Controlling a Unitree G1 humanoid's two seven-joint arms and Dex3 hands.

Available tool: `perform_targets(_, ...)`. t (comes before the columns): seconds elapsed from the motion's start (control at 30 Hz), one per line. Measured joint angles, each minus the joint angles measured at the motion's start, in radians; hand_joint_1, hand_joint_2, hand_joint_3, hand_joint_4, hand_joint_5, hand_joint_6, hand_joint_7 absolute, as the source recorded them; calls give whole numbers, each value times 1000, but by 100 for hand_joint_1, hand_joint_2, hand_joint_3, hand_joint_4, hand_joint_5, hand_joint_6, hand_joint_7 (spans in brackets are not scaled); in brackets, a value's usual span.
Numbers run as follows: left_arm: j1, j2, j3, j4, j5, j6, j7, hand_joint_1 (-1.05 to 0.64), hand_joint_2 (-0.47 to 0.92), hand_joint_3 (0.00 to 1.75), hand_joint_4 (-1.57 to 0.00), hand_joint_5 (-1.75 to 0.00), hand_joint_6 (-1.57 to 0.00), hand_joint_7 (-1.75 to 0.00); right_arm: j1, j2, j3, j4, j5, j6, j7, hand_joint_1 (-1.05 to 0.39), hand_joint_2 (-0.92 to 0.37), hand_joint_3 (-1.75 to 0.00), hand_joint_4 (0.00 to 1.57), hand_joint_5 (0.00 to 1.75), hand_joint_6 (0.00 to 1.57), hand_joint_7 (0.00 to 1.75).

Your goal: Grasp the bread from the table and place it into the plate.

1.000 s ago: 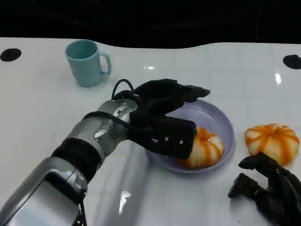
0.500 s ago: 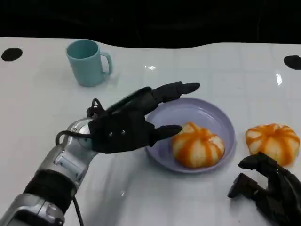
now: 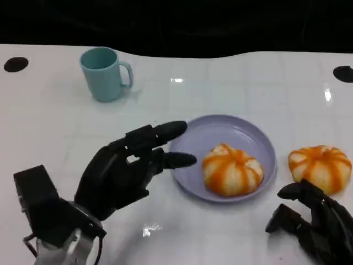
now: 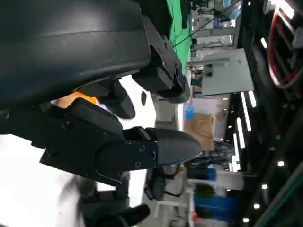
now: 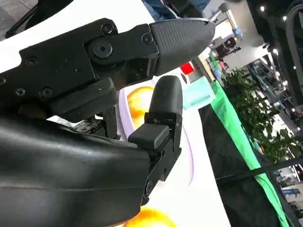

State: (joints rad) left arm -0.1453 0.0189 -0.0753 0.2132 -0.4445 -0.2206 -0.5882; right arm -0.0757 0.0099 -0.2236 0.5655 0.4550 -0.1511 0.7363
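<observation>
Left hand (image 3: 124,168) hovers over the white table (image 3: 49,121) just left of the plate (image 3: 190,141), fingers stretched out and apart, holding nothing. One bread (image 3: 231,170) sits in the lilac plate, toward its right side. Another bread (image 3: 320,167) lies on the table right of the plate, apart from it. Right hand (image 3: 309,221) sits low at the near right, just below that second bread, fingers loosely spread, nothing in them. A teal mug (image 3: 103,73) stands at the far left.

From the left wrist, black fingers (image 4: 161,146) reach out free, an orange patch behind them.

From the right wrist, fingers (image 5: 175,33) extend unladen, with plate, bread (image 5: 139,101) and mug (image 5: 196,94) beyond.
</observation>
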Motion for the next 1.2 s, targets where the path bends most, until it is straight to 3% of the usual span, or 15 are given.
perform_targets(0.03,21,-11,9,-33,-32,34,4,-60,92,45,-65,-120,-82,-35,1,0,1,0,-1,-1,0,-51,-92,-25,66,149,59,119)
perform_targets(0.1,76,-38,28,-95,-117,139,19,-58,92,41,-67,-134,-76,-62,3,-1,3,-2,-3,-7,-1,-51,-92,-25,66,149,59,120)
perform_targets(0.13,103,-45,38,-118,-158,203,32,-57,92,40,-68,-136,-75,-66,4,-1,3,-4,-5,-8,-1,-51,-92,-25,67,150,59,120)
perform_targets(0.2,141,-54,57,-143,-204,289,56,-54,92,45,-72,-158,-73,-95,4,-3,4,-6,-6,-8,-3,-51,-92,-23,67,149,60,119)
perform_targets(0.27,175,-72,78,-164,-231,324,74,-54,92,46,-73,-163,-72,-102,5,-4,4,-8,-6,-8,-7,-51,-92,-23,67,149,60,118)
perform_targets(0.3,186,-79,85,-173,-233,336,80,-55,92,40,-77,-170,-72,-124,5,-4,4,-8,-6,-8,-9,-51,-92,-24,67,149,60,118)
perform_targets(0.4,219,-91,107,-207,-287,417,88,-56,92,33,-82,-174,-69,-151,8,-4,6,-10,-7,-6,-9,-52,-92,-24,67,149,60,118)
perform_targets(0.6,273,-91,136,-221,-312,505,91,-54,92,36,-85,-175,-66,-161,19,-5,6,-37,-6,27,-19,-53,-92,-22,69,148,62,117)
perform_targets(1.2,274,-88,171,-183,-305,526,74,-53,92,31,-81,-175,-62,-164,31,-5,6,-60,-6,49,-21,-53,-92,-20,69,148,62,116)
